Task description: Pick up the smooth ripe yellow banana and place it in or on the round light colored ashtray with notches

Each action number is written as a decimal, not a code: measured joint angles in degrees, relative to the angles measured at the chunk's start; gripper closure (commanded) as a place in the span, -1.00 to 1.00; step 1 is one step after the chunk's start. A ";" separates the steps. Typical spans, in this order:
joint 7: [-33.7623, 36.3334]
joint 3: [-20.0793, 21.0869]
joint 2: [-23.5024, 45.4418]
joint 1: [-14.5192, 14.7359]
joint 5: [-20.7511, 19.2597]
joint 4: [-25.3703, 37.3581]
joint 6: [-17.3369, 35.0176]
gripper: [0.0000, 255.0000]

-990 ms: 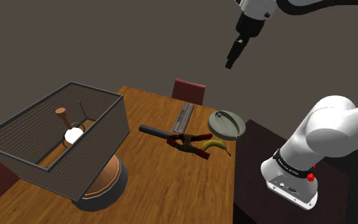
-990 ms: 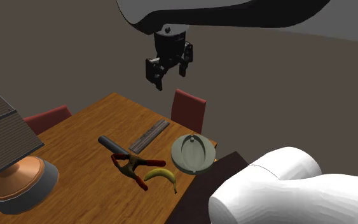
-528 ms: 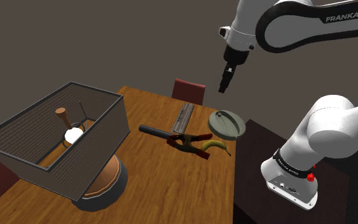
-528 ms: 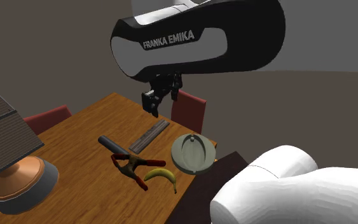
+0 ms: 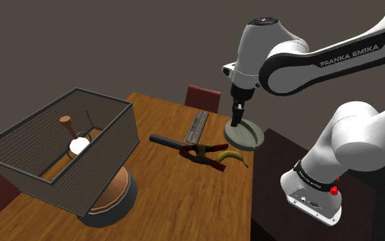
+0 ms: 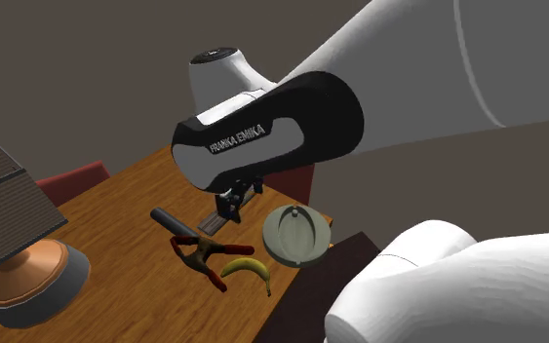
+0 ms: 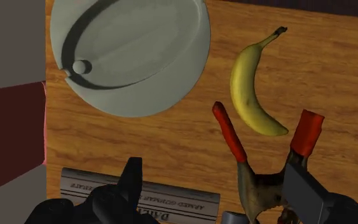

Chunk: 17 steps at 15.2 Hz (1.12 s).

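Wooden table [image 5: 184, 198] carries everything; its near end is cut off by the frame in the shoulder view

- lamp shade [image 5: 105, 161], big grey box, hides most of its copper-coloured base [image 5: 112, 195]
- white arm [image 5: 300, 58] blocks the middle of the second exterior view, covering the red chair [image 5: 203, 97] there and the far end of the flat grey strip [image 5: 197, 127]
- strip lettering in the wrist view is too small to read
- pale round ashtray [image 7: 139, 57] sits at the table corner nearest the stand [image 5: 314, 195], rim partly over the table edge, small knob inside
- clamp [image 5: 199, 150] with red grips lies on the table, a separate dark cylinder beside it pointing toward the lamp; cut off in the wrist view
- yellow banana [image 7: 250, 89] lies flat on the wood, just beside the ashtray and not touching it, one end between the clamp's two red grips
- gripper [image 5: 235, 118] points down, hanging over the table by the strip and the ashtray's rim; mostly hidden behind the forearm in the second exterior view [image 6: 231, 203]
- fingers [image 7: 131, 178]: one stands off-centre, the other is hard to pick out against the clamp; jaws read as released, grasping nothing
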 measured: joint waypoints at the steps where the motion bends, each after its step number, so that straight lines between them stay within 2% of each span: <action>1: -0.13 0.53 1.84 0.53 0.08 -0.55 1.74 -1.00; 5: -1.50 1.89 6.58 2.45 0.20 -4.72 8.09 -1.00; 9: -2.45 3.46 14.14 3.54 -0.68 -6.96 15.36 -1.00; 13: -2.21 4.18 18.83 3.25 -2.00 -8.28 20.49 -1.00; 17: -0.75 4.60 23.48 1.77 -4.49 -8.99 25.70 -1.00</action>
